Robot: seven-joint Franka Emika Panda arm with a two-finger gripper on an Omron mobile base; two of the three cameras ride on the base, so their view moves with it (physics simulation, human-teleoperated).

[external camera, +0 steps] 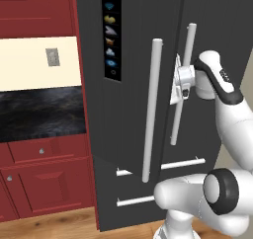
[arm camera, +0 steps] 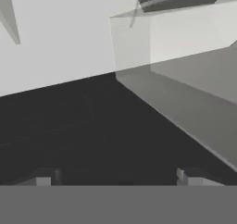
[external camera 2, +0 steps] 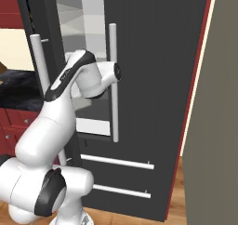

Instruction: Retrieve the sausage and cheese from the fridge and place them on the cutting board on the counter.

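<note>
Left base view: fridge point(external camera: 133, 85) fills centre frame, dark left door ajar, beside the counter point(external camera: 39, 112) on red cabinets point(external camera: 44, 183). Right base view: pale interior visible through the gap. Gripper point(arm camera: 118, 179) at the door opening by the silver handle point(external camera: 182, 85), jaws spread wide, nothing held.

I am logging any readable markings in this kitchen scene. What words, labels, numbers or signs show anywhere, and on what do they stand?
No readable words or numbers anywhere.
The icon strip on the fridge: a column of small blue, yellow and white pictograms, no letters, too small to tell what each depicts.
Small white marks on the dark band of the arm's wrist: too small and blurred to read.
The grey wall plate on the cream backsplash: blank.
</note>
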